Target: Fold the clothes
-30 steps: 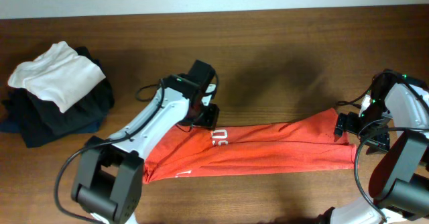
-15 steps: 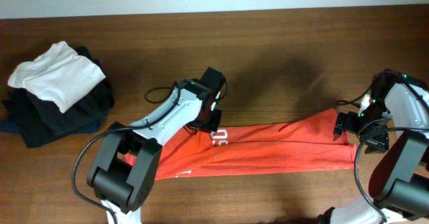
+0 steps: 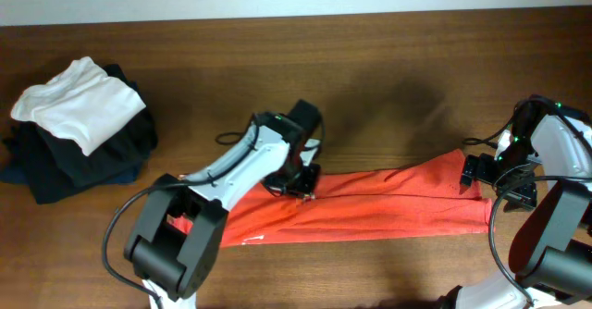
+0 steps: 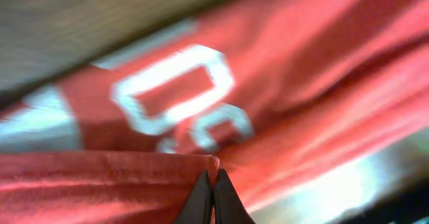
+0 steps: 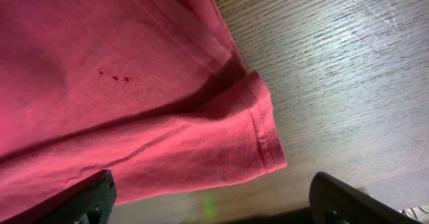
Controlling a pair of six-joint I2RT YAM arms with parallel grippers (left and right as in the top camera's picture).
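The red-orange T-shirt (image 3: pixel 388 212) lies drawn out into a long, narrow band along the near side of the brown wooden worktop (image 3: pixel 370 87). It reaches from in front of the left arm's base across to the right arm. The cloth is creased lengthwise and doubled over itself in layers.

The left gripper (image 4: pixel 213 187) is clenched on the T-shirt. In the left wrist view its two dark fingertips press together with no gap, pinching the raised edge of a fold of red cloth. Just beyond that fold, white lettering (image 4: pixel 177 93) shows on the fabric. It is blurred, but a rounded character like a zero and one like a C below it can be made out. Seen from overhead, this gripper sits at the far edge of the band, left of its middle.

The right gripper (image 5: pixel 214 200) is released and holds nothing, its fingers standing wide apart at the bottom corners of the right wrist view. Above them lies the right end of the T-shirt, where a stitched hem (image 5: pixel 265 133) rests flat against the wood grain. Three small dark specks (image 5: pixel 114 76) mark the cloth nearby. From overhead, this gripper is at the far right end of the band, by its upper corner.

At the far left of the worktop, well apart from the T-shirt, a white garment (image 3: pixel 79 105) lies folded on top of a pile of black garments (image 3: pixel 83 166).
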